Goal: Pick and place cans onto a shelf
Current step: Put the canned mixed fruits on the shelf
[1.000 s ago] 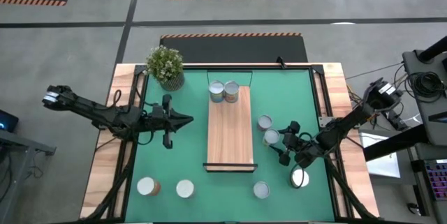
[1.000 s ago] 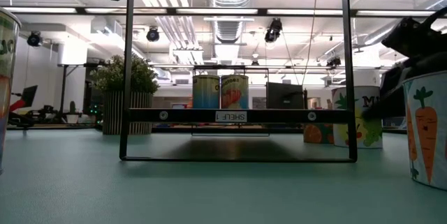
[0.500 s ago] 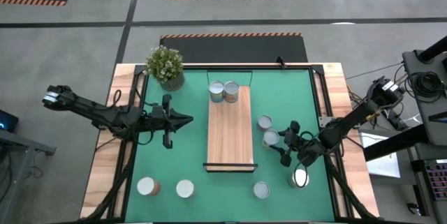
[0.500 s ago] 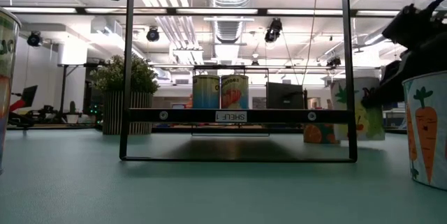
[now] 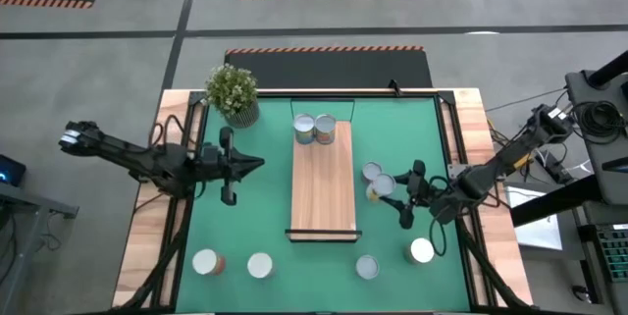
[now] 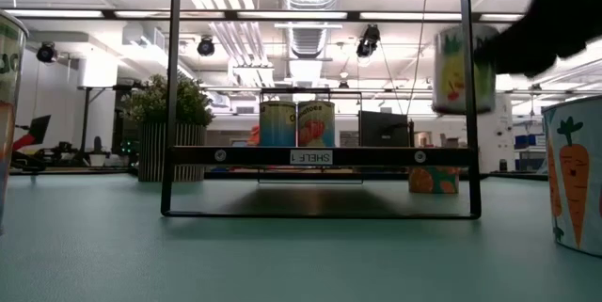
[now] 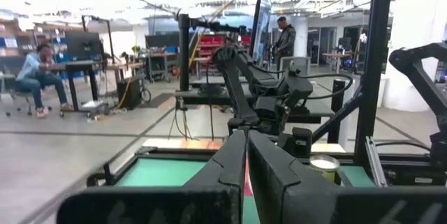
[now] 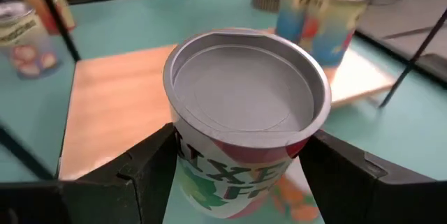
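- Since a second ago, one can (image 5: 379, 186) has been lifted off the green mat (image 5: 255, 212); it was standing low beside the shelf (image 5: 323, 185) and is now seen raised clear of the surface in the low view.
- The right gripper (image 5: 398, 199) is closed around this can (image 8: 246, 137), a finger on each side, just beside the shelf's right edge; the silver lid is kept upright.
- The left gripper (image 5: 257, 165) is held above the mat to the left of the shelf, its fingers (image 7: 234, 155) pressed together on nothing.
- Two cans (image 5: 314, 129) are stood side by side at the far end of the light-wood shelf.
- One can (image 5: 371, 171) is left on the mat by the shelf's right edge, and four more (image 5: 260, 265) are spread along the near side.
- The worktop (image 5: 471, 129) is covered by the mat within a wooden border, with a potted plant (image 5: 233, 92) at the far left corner.
- Beyond it, a workshop with ceiling lights, ducts and desks is seen; a seated person (image 7: 36, 70) and a standing person (image 7: 283, 39) are visible.
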Controlling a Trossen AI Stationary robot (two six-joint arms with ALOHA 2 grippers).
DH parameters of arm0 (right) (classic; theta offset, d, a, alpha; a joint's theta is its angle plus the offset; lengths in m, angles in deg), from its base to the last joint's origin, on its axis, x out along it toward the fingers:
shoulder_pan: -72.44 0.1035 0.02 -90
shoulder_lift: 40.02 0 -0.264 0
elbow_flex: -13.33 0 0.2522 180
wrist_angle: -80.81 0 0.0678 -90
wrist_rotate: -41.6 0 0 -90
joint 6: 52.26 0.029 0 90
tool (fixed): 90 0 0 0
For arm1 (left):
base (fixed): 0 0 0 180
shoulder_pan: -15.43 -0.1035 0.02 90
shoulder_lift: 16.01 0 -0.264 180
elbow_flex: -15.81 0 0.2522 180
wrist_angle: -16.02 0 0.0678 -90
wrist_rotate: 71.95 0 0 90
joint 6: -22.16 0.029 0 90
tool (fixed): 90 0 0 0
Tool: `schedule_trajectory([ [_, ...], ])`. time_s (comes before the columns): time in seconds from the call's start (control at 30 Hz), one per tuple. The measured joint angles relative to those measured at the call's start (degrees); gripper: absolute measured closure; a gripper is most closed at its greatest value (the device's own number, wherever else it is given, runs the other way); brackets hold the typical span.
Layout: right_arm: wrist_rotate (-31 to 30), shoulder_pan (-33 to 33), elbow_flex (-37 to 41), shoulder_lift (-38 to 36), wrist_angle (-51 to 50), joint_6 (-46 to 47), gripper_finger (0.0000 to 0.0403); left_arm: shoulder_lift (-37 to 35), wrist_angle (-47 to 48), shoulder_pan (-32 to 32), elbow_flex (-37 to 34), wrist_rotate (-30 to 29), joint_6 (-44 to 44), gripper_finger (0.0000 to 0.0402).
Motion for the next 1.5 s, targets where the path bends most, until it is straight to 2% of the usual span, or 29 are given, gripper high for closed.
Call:
schedule_trajectory([
  [0.2, 0.1, -5.7, -8.8, 1.2, -7.4, -4.1, 0.0145, -2.5, -0.8, 0.0, 0.0, 0.0, 3.1, 0.0402],
  [0.57, 6.7, -17.2, -19.3, 9.5, -6.9, -11.5, 0.0145, -3.9, -3.2, 0.0, 0.0, 0.0, 8.3, 0.0402],
  [1.07, 19.7, -26.0, -20.5, 26.4, 18.4, -18.3, 0.0145, -5.3, -3.4, 0.0, 0.0, 0.0, 8.7, 0.0402],
  [1.37, 21.6, -28.3, -20.5, 33.3, 28.3, -18.6, 0.0145, -5.4, -3.4, 0.0, 0.0, 0.0, 8.7, 0.0402],
  [1.5, 21.6, -28.6, -22.9, 36.5, 28.5, -18.9, 0.0145, -5.4, -3.3, 0.0, 0.0, 0.0, 8.7, 0.0402],
])
